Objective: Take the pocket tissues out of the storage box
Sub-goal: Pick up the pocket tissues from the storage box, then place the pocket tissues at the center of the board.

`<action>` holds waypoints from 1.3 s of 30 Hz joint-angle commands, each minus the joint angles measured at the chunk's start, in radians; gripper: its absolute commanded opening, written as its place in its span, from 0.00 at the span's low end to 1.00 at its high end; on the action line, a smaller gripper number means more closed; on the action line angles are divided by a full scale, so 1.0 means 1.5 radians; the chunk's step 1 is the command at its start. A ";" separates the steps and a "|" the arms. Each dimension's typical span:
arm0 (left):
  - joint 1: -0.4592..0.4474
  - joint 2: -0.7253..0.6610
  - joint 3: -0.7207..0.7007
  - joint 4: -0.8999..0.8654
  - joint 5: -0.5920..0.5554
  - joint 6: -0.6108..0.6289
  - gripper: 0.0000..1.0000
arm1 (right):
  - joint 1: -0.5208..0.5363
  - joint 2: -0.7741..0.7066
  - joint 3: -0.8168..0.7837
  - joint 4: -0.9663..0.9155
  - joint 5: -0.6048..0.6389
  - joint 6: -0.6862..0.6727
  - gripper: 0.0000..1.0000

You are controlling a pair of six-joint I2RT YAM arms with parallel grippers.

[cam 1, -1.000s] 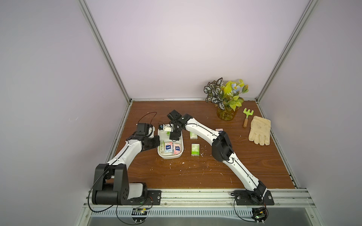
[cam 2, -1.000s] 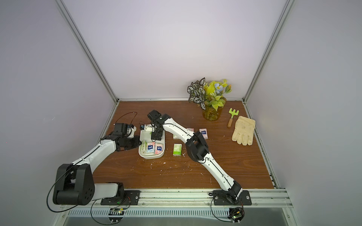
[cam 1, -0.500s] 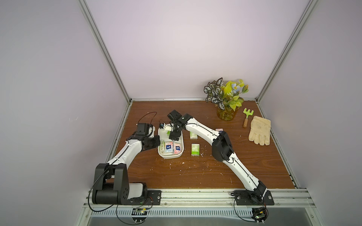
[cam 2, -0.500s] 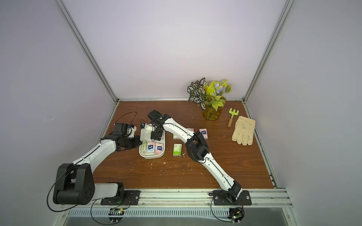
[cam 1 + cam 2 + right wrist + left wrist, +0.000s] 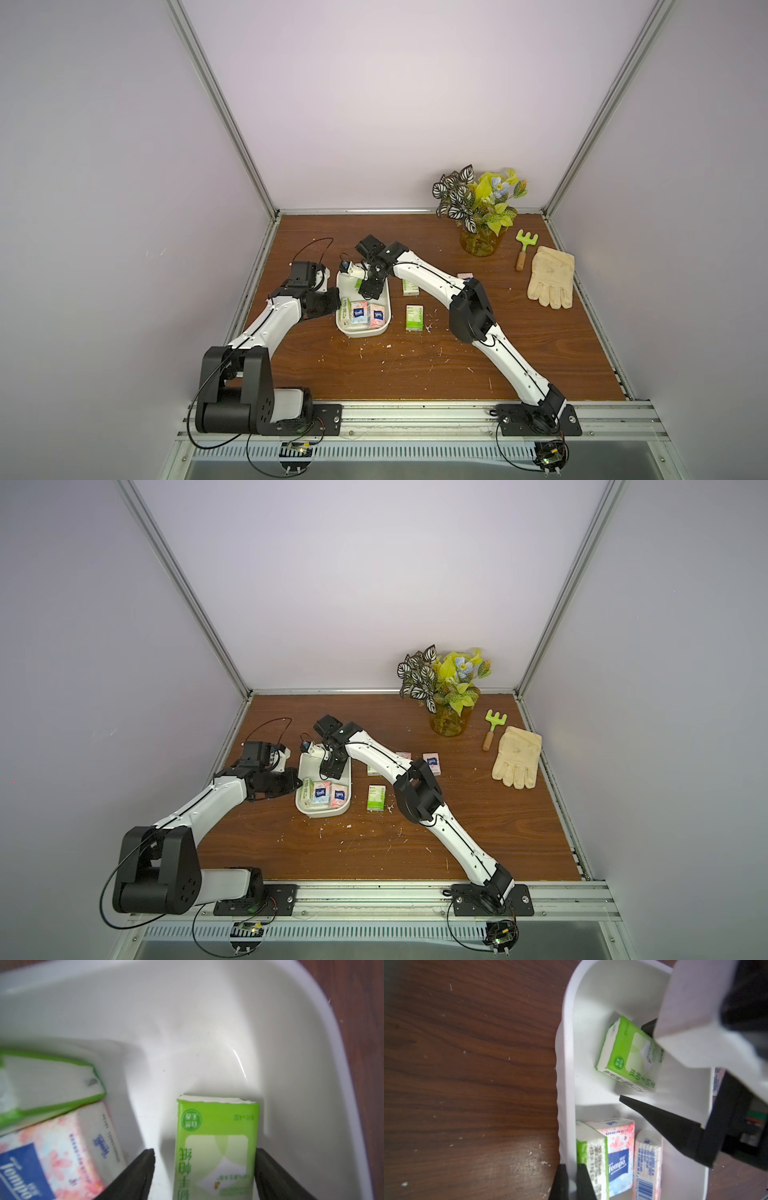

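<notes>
On wood table point(image 5: 498, 332), left fingers point(image 5: 583, 1185) clamp storage box point(image 5: 566, 1064); right fingers point(image 5: 135, 1174) gape around green packet point(image 5: 216, 1147).

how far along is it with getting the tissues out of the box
About halfway. Done: four packets lie out on the table, two green, two pink. In hand: the right gripper straddles a green packet in the box, not yet clamped; the left gripper pinches the box wall. Left: that packet plus three more inside.
</notes>
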 commanded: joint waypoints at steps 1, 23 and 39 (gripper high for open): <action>0.007 0.001 -0.012 -0.006 0.013 0.008 0.00 | 0.004 0.015 -0.002 -0.021 -0.010 0.030 0.75; 0.007 -0.010 -0.022 0.004 0.015 0.006 0.07 | 0.018 -0.084 0.010 0.020 0.019 0.133 0.49; 0.007 -0.101 0.016 -0.025 -0.010 0.019 0.57 | 0.014 -0.261 -0.043 0.016 0.086 0.275 0.48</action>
